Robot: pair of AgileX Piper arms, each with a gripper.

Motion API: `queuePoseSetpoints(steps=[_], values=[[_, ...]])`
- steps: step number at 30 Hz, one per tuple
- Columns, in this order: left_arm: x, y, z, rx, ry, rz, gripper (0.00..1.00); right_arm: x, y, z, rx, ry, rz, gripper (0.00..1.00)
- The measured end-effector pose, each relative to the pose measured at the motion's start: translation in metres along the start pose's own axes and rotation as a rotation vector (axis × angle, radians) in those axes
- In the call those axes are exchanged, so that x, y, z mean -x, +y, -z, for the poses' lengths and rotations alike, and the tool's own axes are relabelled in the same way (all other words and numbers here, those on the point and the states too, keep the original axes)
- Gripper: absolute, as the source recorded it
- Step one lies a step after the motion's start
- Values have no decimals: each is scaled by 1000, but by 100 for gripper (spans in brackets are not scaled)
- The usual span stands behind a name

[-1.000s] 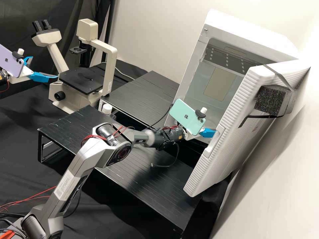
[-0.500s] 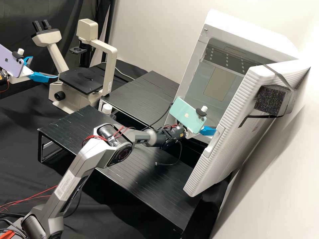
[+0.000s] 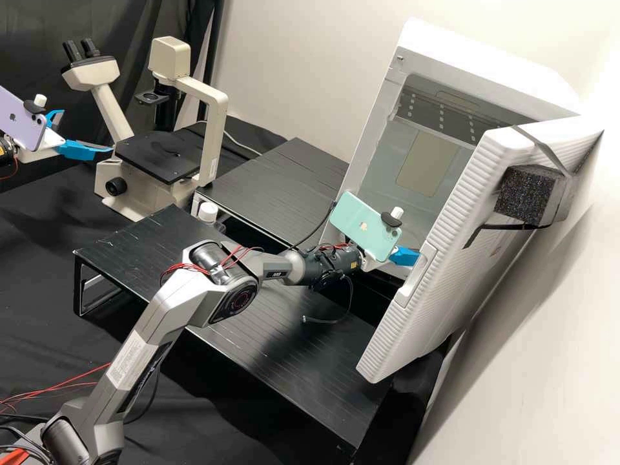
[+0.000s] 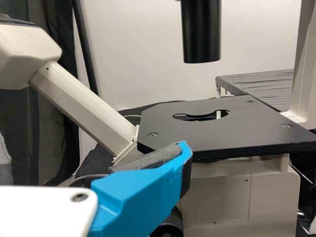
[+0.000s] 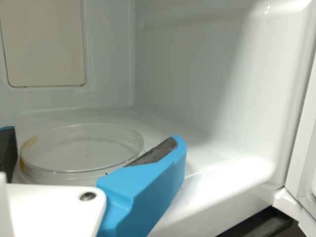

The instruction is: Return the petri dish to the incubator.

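In the high view, my right gripper point(image 3: 405, 256) is at the incubator's point(image 3: 426, 161) opening, partly hidden by the door. In the right wrist view, my right gripper point(image 5: 94, 143) is shut on the clear petri dish point(image 5: 81, 148), one finger at either side of its rim. The dish lies level inside, low over the white floor point(image 5: 192, 170); contact with the floor cannot be told. Far left in the high view, my left gripper point(image 3: 87, 131) stands open near the microscope point(image 3: 158, 155). One blue finger of my left gripper point(image 4: 94, 153) shows beside the stage in the left wrist view.
The incubator door point(image 3: 445, 252) is swung open just right of the right gripper. Black low stands point(image 3: 290, 336) lie beneath the right arm. A small capped bottle point(image 3: 208, 213) stands behind its elbow. The microscope stage point(image 4: 247, 128) adjoins the left gripper.
The right arm has shifted slightly at the incubator opening: a little forward and up at first, then slightly down. The left arm has kept still.
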Motion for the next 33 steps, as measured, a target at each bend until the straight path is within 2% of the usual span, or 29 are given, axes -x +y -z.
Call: queuePoseSetpoints(steps=[10, 17, 20, 24, 27, 33], values=[[0, 0, 0, 0, 0, 0, 100, 37, 2, 7, 1, 73, 35, 100], [0, 0, 0, 0, 0, 0, 100, 89, 12, 9, -51, 102, -27, 100], [0, 0, 0, 0, 0, 0, 100, 118, 20, 8, -79, 123, -83, 100], [0, 0, 0, 0, 0, 0, 100, 165, 27, 14, -85, 211, -164, 100], [0, 0, 0, 0, 0, 0, 100, 196, 25, 24, -90, 305, -210, 100], [0, 0, 0, 0, 0, 0, 100, 254, 1, 38, -129, 478, -215, 100]])
